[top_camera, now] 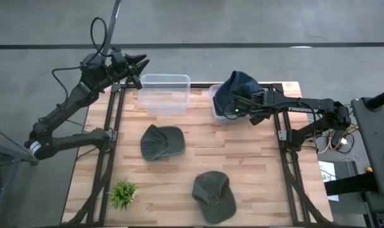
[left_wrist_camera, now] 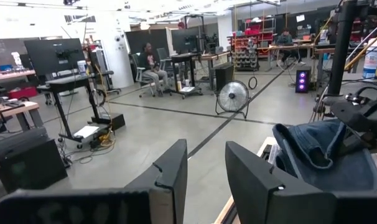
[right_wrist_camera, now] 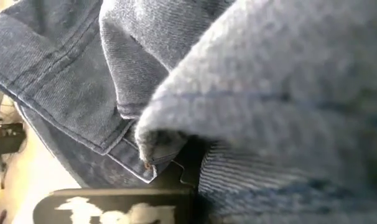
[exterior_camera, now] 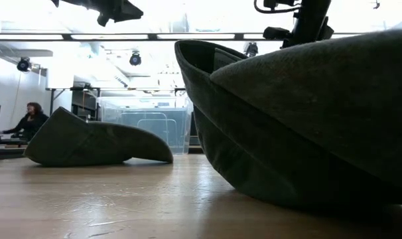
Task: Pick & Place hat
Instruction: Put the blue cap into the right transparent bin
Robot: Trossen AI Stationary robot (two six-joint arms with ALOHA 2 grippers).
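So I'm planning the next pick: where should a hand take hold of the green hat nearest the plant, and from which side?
Take the green hat at its crown, coming straight down from above: it lies flat on the table, crown bulging, nothing around it.

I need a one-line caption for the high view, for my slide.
Right hand holds a blue denim hat over a clear plastic bin; two green hats lie on the table.

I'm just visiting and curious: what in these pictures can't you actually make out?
- Right claw's tips: in the high view the blue hat covers them; in the right wrist view denim fills the picture.
- The bin under that hat: mostly hidden in the high view.
- Nearest green hat: cut off by the low view's edge, blocking the table behind.
- Small plant: too small for detail.
- Left claw: open, empty, raised off the table's far-left corner.
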